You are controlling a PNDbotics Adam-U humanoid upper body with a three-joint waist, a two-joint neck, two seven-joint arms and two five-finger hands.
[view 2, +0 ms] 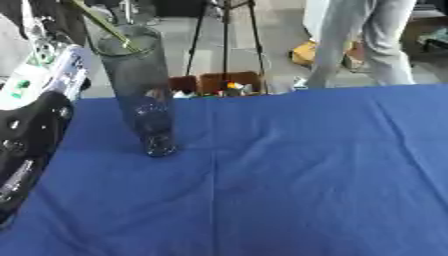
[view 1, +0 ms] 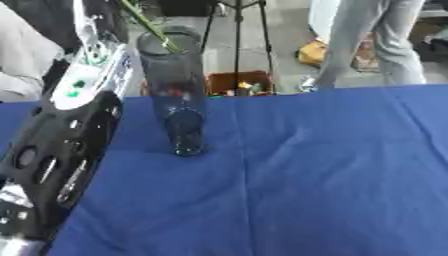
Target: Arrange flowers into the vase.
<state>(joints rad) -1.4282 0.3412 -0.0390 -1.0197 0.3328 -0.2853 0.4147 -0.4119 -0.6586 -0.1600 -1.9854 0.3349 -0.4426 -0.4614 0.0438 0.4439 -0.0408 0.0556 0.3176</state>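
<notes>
Nearest us, our left arm point(view 1: 57, 150) rises along the left edge over the blue cloth point(view 1: 289, 185) on the bench. Just beyond stands the tall clear vase point(view 1: 178, 95), upright, a green stem point(view 1: 150, 27) slanting into its mouth; we cannot tell how either hand is set

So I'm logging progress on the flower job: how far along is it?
A green stem already slants into the mouth of the tall glass vase on the blue tablecloth, its upper end leaving the picture. The left arm is raised beside the vase; neither hand shows. No other flowers lie in view, so what remains is unclear.
</notes>
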